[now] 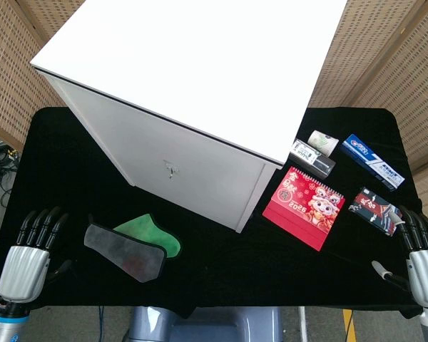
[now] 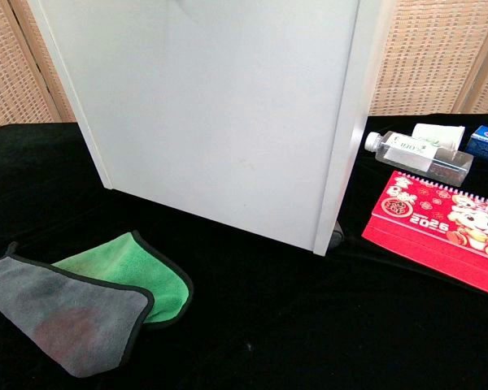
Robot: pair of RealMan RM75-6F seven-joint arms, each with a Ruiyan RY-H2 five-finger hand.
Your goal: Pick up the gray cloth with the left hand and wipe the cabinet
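The gray cloth lies flat on the black table, folded over to show its green side. The white cabinet stands behind it, its front door with a small key facing me. My left hand is held above the table's front left, to the left of the gray cloth and apart from it, fingers straight and holding nothing. My right hand is held above the front right edge, also empty with fingers extended. Neither hand shows in the chest view.
Right of the cabinet lie a red 2026 desk calendar, a clear bottle, a white cup, a blue toothpaste box and a small dark packet. Wicker screens stand behind the table.
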